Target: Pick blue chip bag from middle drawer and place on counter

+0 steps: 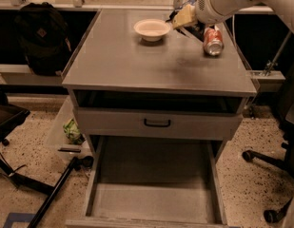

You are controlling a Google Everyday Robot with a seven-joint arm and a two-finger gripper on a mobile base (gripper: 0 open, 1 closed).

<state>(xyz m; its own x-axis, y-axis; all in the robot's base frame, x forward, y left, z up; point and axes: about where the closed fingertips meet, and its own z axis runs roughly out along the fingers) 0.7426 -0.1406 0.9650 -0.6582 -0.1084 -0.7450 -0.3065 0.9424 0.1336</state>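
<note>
The blue chip bag (190,30) is held up over the back right of the counter (137,61), between the white bowl and the red can, partly hidden by my gripper. My gripper (184,18) is closed on the bag, just right of the bowl. The middle drawer (151,201) stands pulled out, its grey floor bare.
A white bowl (151,29) and a red soda can (213,40) lying on its side sit at the back of the counter. A shut drawer front with a black handle (157,123) is above the open drawer. A black backpack (42,37) is left, with chair legs on both sides.
</note>
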